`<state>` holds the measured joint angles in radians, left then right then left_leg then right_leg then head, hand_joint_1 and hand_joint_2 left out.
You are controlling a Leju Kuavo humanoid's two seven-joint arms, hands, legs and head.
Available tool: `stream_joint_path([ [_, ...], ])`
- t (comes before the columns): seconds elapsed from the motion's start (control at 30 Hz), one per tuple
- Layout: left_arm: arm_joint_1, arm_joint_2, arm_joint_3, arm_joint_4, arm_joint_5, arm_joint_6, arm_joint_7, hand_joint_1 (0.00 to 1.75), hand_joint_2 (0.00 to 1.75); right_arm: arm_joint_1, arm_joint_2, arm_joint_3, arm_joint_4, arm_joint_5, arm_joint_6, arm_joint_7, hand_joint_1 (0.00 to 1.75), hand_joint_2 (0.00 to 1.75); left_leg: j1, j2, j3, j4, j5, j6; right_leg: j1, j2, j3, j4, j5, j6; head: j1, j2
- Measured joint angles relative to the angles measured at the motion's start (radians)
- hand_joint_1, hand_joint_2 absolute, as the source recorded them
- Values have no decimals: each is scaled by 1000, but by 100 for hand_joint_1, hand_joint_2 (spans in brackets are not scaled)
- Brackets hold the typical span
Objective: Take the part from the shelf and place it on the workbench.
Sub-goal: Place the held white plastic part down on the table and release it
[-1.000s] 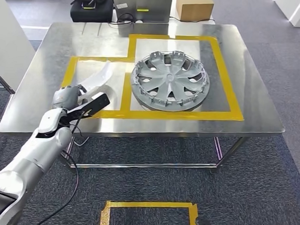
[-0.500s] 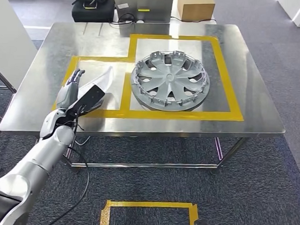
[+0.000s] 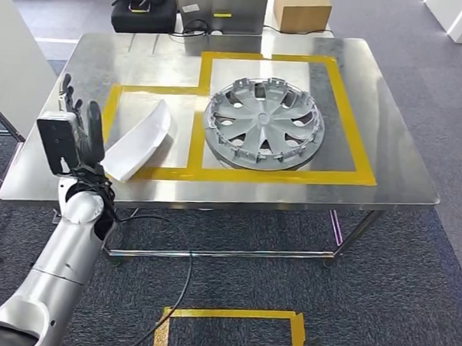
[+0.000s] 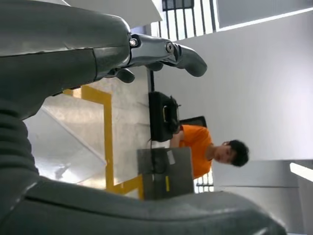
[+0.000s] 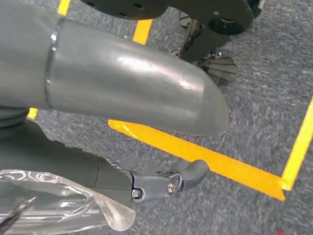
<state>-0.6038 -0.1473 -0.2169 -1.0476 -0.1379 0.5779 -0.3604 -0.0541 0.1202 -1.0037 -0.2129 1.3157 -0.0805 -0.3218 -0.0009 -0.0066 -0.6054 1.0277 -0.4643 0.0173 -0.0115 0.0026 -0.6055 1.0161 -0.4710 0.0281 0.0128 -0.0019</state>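
One white curved part (image 3: pixel 139 139) lies flat on the steel worktop (image 3: pixel 386 160), inside the smaller yellow-taped box just left of the grey wheel cover (image 3: pixel 263 122), its near end reaching the box's front tape line. Nothing grips it, so by the look of things the placing step is done. The left robot hand (image 3: pixel 79 129) stands upright just left of the part, apart from it, fingers spread and holding nothing; that raised, opened pose suits a release with the arm clearing away rather than a fresh grasp. The wheel cover sits face-down in the larger taped box, apparently a separate station kept clear of the part's spot. From the left wrist camera, a person in an orange top (image 4: pixel 197 147) sits beyond the worktop's far edge, behind a dark bag (image 4: pixel 163 115). The right robot hand (image 5: pixel 155 185) hangs low over grey carpet and yellow floor tape, fingers loosely extended around nothing.
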Motion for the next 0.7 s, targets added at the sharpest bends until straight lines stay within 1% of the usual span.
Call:
stream_joint_path([
  [0.03, 15, 0, -3, -38, 15, 18, -13, 0, 0, 2, 0, 0, 0, -1, -2, 0, 0, 0, 2, 1, 0, -5, 3, 5, 0, 0, -4, 2, -6, 5, 0, 0],
  [0.07, 28, 0, -7, -70, 24, 32, -26, 0, 0, 3, 0, 0, 0, -2, -4, 0, 0, 0, 5, 1, 1, -10, 8, 11, 0, -1, -11, 18, -23, 10, 1, 0],
  [0.1, 38, 0, -11, -98, 29, 43, -37, 0, 0, 4, 0, 0, 0, -3, -5, 0, 0, 0, 8, 2, 1, -14, 12, 17, -1, -1, -26, 54, -51, 14, 3, 0],
  [0.13, 46, 0, -14, -119, 33, 50, -44, 0, 0, 4, 0, 0, 0, -4, -5, 0, 0, 0, 8, 3, 0, -15, 15, 20, -2, -1, -49, 110, -87, 17, 5, 0],
  [0.17, 54, 1, -16, -136, 38, 56, -49, 0, 0, 4, 0, 0, 1, -4, -6, 0, 0, 0, 8, 3, -3, -15, 17, 23, -3, -1, -73, 178, -123, 20, 6, 0],
  [0.2, 64, 1, -17, -151, 42, 64, -55, 0, 0, 4, 1, 0, 1, -5, -6, 0, 0, 0, 7, 4, -5, -15, 18, 24, -4, -1, -94, 237, -148, 23, 8, 0],
  [0.23, 75, 2, -17, -164, 47, 73, -63, 0, 0, 5, 1, 0, 2, -5, -6, 0, 0, 0, 7, 4, -7, -14, 20, 24, -4, -2, -101, 270, -156, 25, 8, 0],
  [0.27, 85, 3, -17, -178, 55, 85, -73, 0, 0, 5, 1, 0, 2, -6, -7, 0, 0, 0, 7, 5, -9, -14, 22, 22, -5, -2, -91, 265, -146, 27, 8, 0],
  [0.3, 94, 5, -17, -190, 61, 96, -83, 0, 0, 5, 1, 0, 2, -6, -9, 0, 0, 0, 8, 4, -11, -13, 25, 21, -6, -2, -60, 219, -120, 28, 8, 0],
  [0.33, 101, 8, -17, -204, 67, 106, -94, 0, 0, 5, 0, 0, 2, -6, -10, 1, 0, 0, 8, 4, -13, -11, 26, 18, -8, -2, -17, 148, -91, 28, 8, 0],
  [0.37, 107, 11, -16, -216, 71, 113, -103, 0, 0, 4, 0, 0, 2, -6, -11, 1, 0, 0, 8, 4, -16, -8, 28, 14, -8, -2, 30, 77, -71, 29, 8, 0],
  [0.4, 111, 15, -15, -228, 73, 117, -111, 0, 0, 3, 0, 0, 2, -6, -11, 0, 0, 0, 7, 3, -19, -6, 30, 8, -8, -1, 62, 24, -58, 27, 8, 0],
  [0.43, 114, 18, -13, -239, 74, 119, -118, 0, 0, 2, 0, 0, 2, -6, -11, 0, 0, 0, 5, 3, -22, -3, 33, 2, -7, 1, 79, -4, -55, 24, 9, 0],
  [0.47, 117, 21, -9, -248, 75, 120, -123, 0, 0, 2, 0, 0, 2, -6, -11, 0, 0, 0, 4, 2, -24, -3, 37, -4, -5, 3, 82, -9, -57, 21, 9, 0],
  [0.5, 121, 23, -3, -256, 76, 120, -128, 0, 0, 3, 1, 0, 2, -6, -11, 0, 0, 0, 4, 1, -25, -2, 42, -11, -6, 4, 75, -9, -52, 14, 8, 0],
  [0.53, 125, 26, 4, -263, 78, 121, -130, 0, 0, 3, 1, 0, 2, -6, -11, 1, 0, 0, 5, 1, -29, 1, 40, -16, -7, 4, 72, -10, -48, 7, 8, 0],
  [0.57, 128, 29, 11, -269, 80, 121, -131, 0, 0, 4, 2, 0, 3, -6, -11, 2, 0, 0, 6, 1, -34, 12, 27, -21, -8, 3, 67, -10, -43, -2, 6, 0],
  [0.6, 130, 33, 18, -274, 81, 121, -133, 0, 0, 4, 3, 0, 3, -6, -11, 3, 0, 0, 7, 1, -45, 42, 0, -27, -9, 1, 61, -12, -37, -11, 4, 0],
  [0.63, 133, 36, 25, -278, 82, 121, -134, 0, 0, 5, 3, -1, 3, -6, -11, 3, 0, 0, 8, 2, -62, 92, -41, -31, -9, 0, 55, -12, -31, -17, 3, 0],
  [0.67, 136, 39, 31, -282, 82, 121, -136, 0, 0, 5, 3, -1, 3, -6, -12, 4, 0, 0, 8, 2, -82, 159, -85, -35, -8, -1, 47, -11, -25, -21, 1, 0],
  [0.7, 140, 41, 37, -283, 81, 121, -137, 0, 0, 5, 3, -1, 3, -7, -12, 4, 0, 0, 9, 2, -100, 224, -121, -37, -6, -2, 39, -11, -20, -23, 0, 0],
])
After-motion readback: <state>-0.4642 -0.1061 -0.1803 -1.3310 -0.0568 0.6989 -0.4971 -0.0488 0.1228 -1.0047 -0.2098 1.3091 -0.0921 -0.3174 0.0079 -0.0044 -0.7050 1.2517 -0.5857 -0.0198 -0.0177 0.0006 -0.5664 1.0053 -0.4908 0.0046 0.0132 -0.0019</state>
